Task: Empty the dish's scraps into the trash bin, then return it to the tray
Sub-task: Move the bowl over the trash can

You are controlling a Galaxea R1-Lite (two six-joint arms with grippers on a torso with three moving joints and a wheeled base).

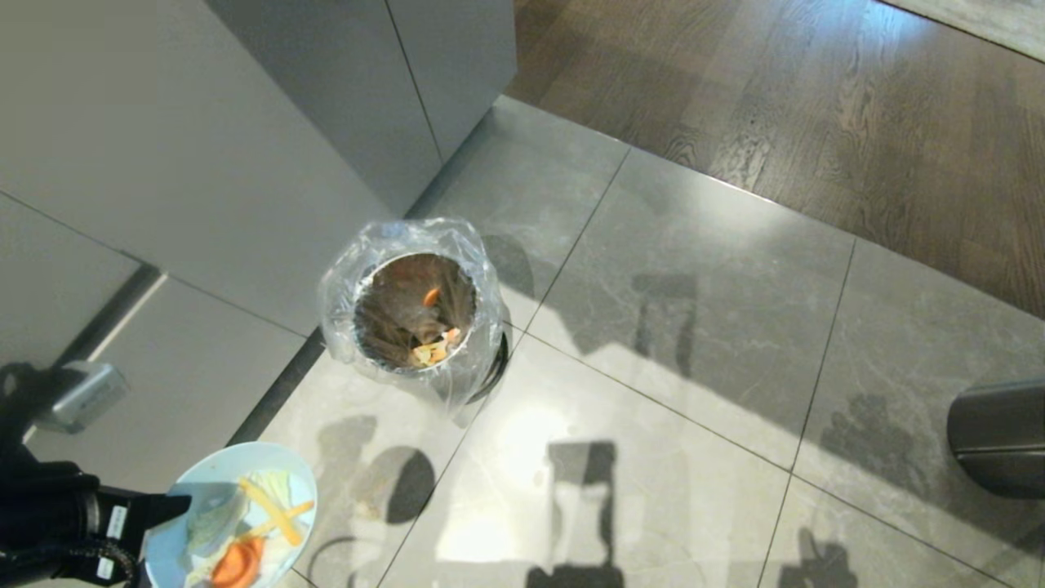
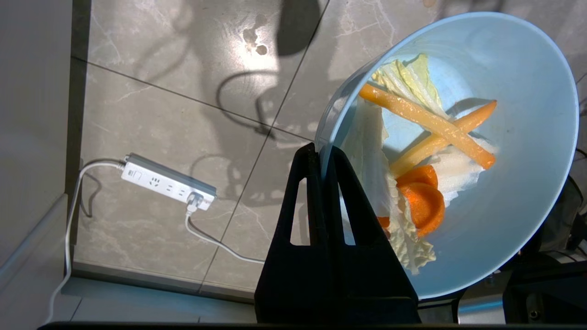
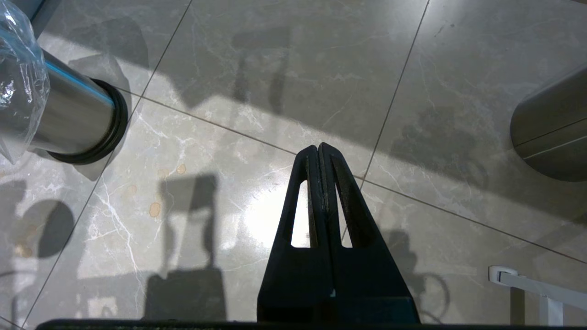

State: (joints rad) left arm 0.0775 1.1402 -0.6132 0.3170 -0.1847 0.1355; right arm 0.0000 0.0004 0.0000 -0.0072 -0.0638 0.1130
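The dish [image 1: 211,472], a pale blue bowl, is at the bottom left of the head view, above the floor and short of the trash bin [image 1: 412,314]. My left gripper [image 2: 323,151] is shut on the dish's rim and holds the dish [image 2: 518,220] tilted. The scraps [image 2: 426,137], carrot slices, yellow strips and cabbage leaf, still lie inside it. The bin has a clear bag over its rim and some scraps [image 1: 433,347] at its bottom. My right gripper [image 3: 319,147] hangs shut and empty over the tiles. The tray is out of view.
Grey cabinet fronts [image 1: 204,163] stand to the left, right behind the bin. A larger dark steel cylinder [image 1: 996,437] stands at the right edge. A white power strip [image 2: 167,181] with its cord lies on the floor by the cabinet base. Wood flooring [image 1: 816,98] begins farther off.
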